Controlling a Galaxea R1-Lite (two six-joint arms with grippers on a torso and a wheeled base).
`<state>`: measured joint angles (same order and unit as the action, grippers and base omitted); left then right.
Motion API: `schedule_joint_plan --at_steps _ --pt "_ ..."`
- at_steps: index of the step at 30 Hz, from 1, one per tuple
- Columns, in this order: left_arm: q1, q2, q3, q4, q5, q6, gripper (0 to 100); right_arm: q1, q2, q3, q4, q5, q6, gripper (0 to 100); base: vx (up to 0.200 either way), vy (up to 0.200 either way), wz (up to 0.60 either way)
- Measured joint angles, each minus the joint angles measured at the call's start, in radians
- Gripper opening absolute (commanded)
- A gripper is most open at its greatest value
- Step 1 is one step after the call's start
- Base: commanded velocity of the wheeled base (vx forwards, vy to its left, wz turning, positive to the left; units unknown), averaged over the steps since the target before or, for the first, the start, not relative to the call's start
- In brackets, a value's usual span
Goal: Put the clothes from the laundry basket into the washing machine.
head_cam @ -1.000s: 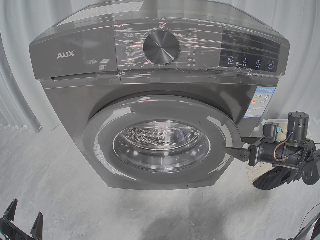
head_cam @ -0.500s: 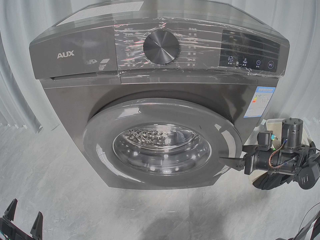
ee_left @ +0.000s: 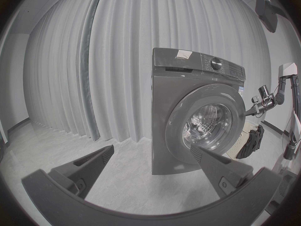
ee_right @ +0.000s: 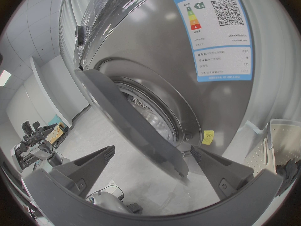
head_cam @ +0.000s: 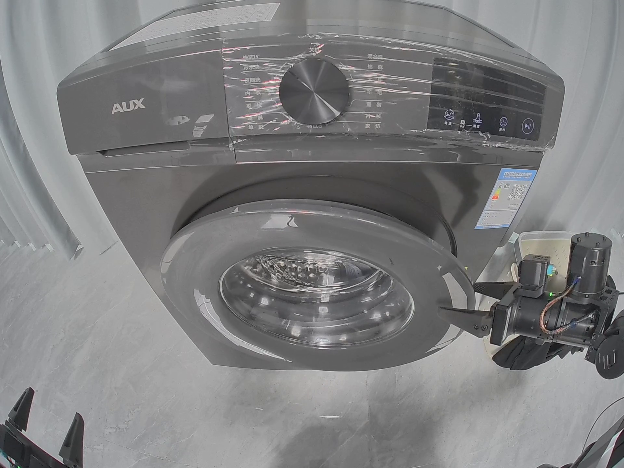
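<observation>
Jaws of our right gripper (head_cam: 463,299) stand apart astride the door (head_cam: 195,274) rim at three o'clock; we judge the door stiff, the clothes (head_cam: 520,356) limp, best pinched mid-fold

The head view looks forward and down at the washing machine (head_cam: 149,190) from close in front. The left wrist view sits low and well back, facing its front. The right wrist view hugs the door (ee_right: 125,120) edge. All three share the door.
</observation>
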<state>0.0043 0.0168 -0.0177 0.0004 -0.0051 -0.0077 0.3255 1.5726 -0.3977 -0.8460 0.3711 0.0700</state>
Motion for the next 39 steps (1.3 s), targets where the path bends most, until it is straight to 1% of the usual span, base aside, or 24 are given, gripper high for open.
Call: schedule_joint_plan --at_steps 3,8,18,21,24,28,33,39 --pt "0.0 0.0 0.0 0.0 -0.001 0.0 100 0.011 0.024 -0.026 -0.001 -0.001 0.001 100 -0.2 0.0 0.0" --pt "0.0 0.0 0.0 0.0 -0.001 -0.001 100 0.034 0.055 -0.031 -0.002 -0.004 0.001 100 0.0 0.0 0.0" --pt "0.0 0.0 0.0 0.0 -0.001 0.0 100 0.067 -0.007 0.073 0.001 -0.001 -0.004 100 0.0 0.0 0.0" --pt "0.0 0.0 0.0 0.0 -0.001 0.0 100 0.064 -0.022 0.074 0.0 -0.009 -0.004 100 -0.2 0.0 0.0" --pt "0.0 0.0 0.0 0.0 -0.001 0.0 100 0.061 -0.022 0.055 -0.002 -0.03 -0.002 100 -0.2 0.0 0.0" --pt "0.0 0.0 0.0 0.0 -0.001 0.0 100 0.068 0.0 0.039 -0.001 -0.038 -0.004 100 0.0 0.0 0.0" --pt "0.0 0.0 0.0 0.0 -0.001 0.0 100 0.107 0.013 0.057 -0.001 -0.034 -0.004 100 0.0 0.0 0.0" --pt "0.0 0.0 0.0 0.0 -0.001 0.0 100 0.162 -0.009 0.115 0.0 -0.033 -0.002 100 0.0 0.0 0.0"
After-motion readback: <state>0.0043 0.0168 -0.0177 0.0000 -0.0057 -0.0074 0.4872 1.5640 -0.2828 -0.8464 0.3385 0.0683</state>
